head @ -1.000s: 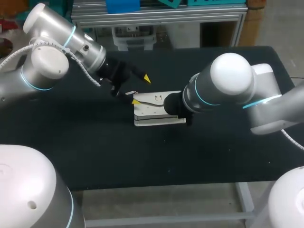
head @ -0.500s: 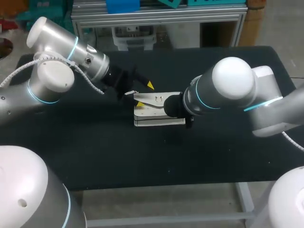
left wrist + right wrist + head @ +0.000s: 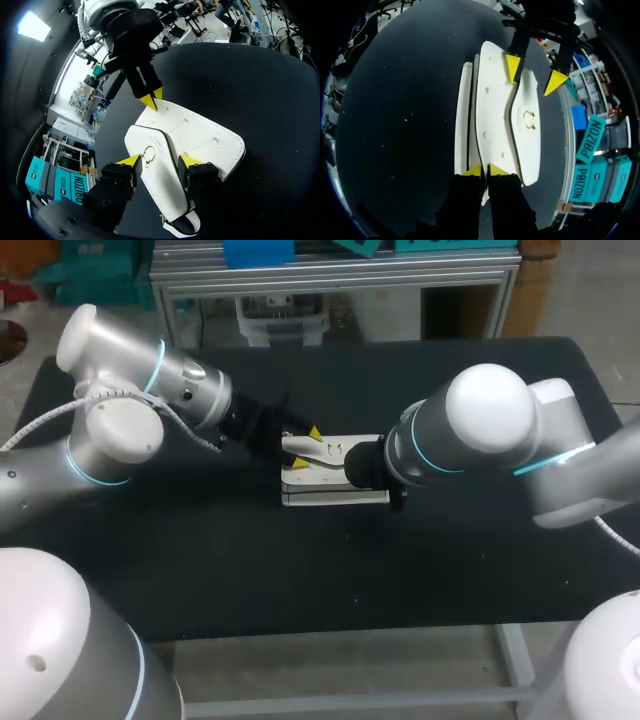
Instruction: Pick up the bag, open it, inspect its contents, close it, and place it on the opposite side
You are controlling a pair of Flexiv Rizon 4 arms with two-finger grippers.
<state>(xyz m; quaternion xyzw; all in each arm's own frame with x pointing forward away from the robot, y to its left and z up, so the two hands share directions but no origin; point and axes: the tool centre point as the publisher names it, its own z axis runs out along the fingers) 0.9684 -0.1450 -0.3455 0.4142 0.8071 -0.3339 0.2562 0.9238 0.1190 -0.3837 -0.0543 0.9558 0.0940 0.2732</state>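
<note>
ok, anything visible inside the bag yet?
No. The white bag lies flat on the table, flap down with the ring clasp on top, so the inside is covered. Left gripper straddles the flap, open; right gripper pinches the opposite edge.

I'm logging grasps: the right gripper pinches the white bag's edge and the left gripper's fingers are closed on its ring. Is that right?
The left gripper is open, fingers either side of the ring, as the left wrist view shows. The right gripper does pinch the edge of the white bag.

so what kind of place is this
Probably a robotics lab workbench: a left arm and a right arm meet at a white handbag on a black table.
</note>
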